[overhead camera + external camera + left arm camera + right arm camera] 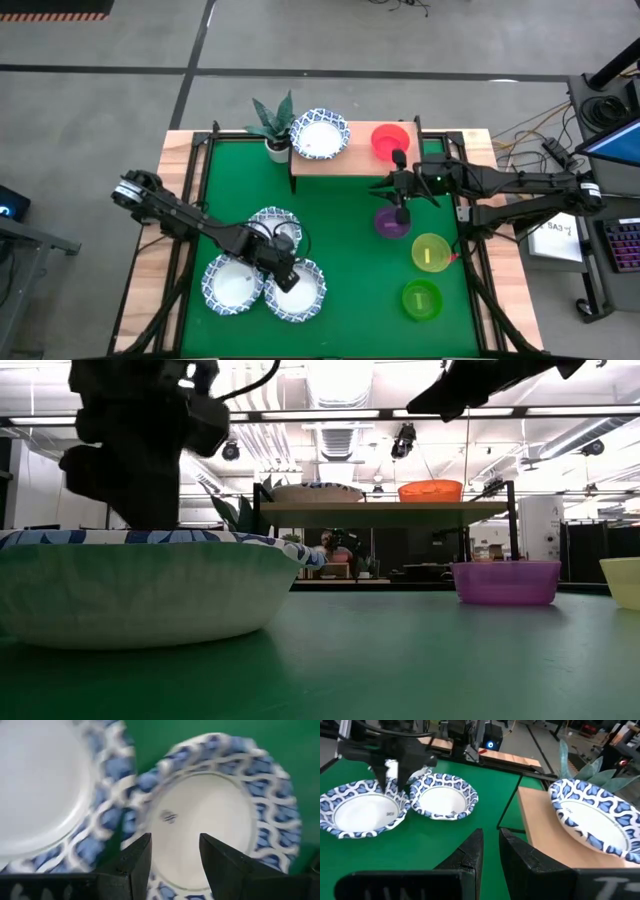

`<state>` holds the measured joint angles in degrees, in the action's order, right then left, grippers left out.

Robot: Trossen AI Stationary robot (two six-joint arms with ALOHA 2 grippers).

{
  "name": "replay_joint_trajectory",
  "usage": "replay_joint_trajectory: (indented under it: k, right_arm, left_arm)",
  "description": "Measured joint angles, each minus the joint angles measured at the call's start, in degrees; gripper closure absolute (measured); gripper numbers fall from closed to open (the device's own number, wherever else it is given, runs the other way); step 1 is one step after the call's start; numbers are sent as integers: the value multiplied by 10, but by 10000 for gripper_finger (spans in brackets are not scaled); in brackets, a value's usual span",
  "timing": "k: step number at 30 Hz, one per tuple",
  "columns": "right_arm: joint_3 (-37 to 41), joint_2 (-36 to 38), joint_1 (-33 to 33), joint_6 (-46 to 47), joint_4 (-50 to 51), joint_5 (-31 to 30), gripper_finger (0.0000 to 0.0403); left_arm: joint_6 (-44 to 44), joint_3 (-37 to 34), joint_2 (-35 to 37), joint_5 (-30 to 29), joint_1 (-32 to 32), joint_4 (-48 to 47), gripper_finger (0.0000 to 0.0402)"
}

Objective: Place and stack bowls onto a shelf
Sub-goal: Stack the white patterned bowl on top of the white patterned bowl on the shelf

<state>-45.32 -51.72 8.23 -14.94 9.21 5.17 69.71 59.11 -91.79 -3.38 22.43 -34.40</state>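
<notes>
Bowls (292, 289): white, wavy blue-patterned rims; left tool (284, 272) above one.

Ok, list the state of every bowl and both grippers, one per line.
Blue-patterned white bowl on the light wooden shelf: shelved, upright.
Red plastic bowl: shelved.
Three blue-patterned white bowls on the green mat: unstacked, clustered.
Purple bowl, yellow bowl, green bowl: on mat.
Left gripper: jaws open over a patterned bowl.
Right gripper: empty, jaws slightly apart.
</notes>
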Motion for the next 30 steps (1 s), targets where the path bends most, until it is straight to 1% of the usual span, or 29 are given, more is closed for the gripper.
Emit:
replay_joint_trajectory:
  k: [2, 5, 9, 13, 18, 22, 30]
  right_arm:
    - [0, 1, -1, 0, 5, 0, 351]
    - [0, 5, -1, 0, 9, 0, 351]
    - [0, 11, -1, 0, 14, 0, 351]
    - [0, 18, -1, 0, 28, 0, 351]
    - [0, 29, -1, 7, 63, 0, 351]
    - [0, 32, -1, 23, 84, 0, 351]
    - [0, 32, -1, 20, 90, 0, 351]
  left_arm:
    - [34, 0, 0, 0, -4, -19, 253]
    - [47, 0, 0, -4, -11, -36, 253]
    - [21, 0, 0, -8, -30, -35, 253]
    - [-10, 2, 0, -37, -70, -21, 253]
    - [-54, 2, 0, -41, -112, 7, 253]
    - [-69, 2, 0, -36, -118, 27, 253]
    - [-60, -1, -14, -36, -117, 31, 253]
